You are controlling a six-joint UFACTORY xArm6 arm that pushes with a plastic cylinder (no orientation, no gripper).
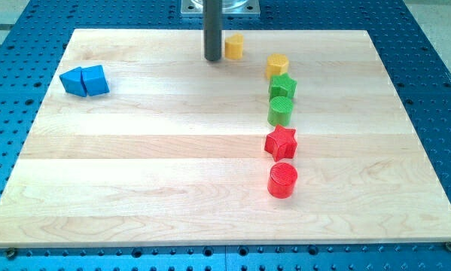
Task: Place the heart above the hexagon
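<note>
My tip point(212, 59) rests on the board near the view's top centre. A yellow block point(234, 47), which looks like the heart, sits just right of the tip, close to it or touching it. A yellow hexagon point(278, 65) lies further right and slightly lower. The heart is up and to the left of the hexagon, with a small gap between them.
Below the hexagon runs a column of blocks: a green star point(282, 85), a green cylinder point(281, 111), a red star point(281, 142) and a red cylinder point(282, 181). Two blue blocks point(84, 80) sit together at the view's upper left. The wooden board point(135, 165) lies on a blue perforated table.
</note>
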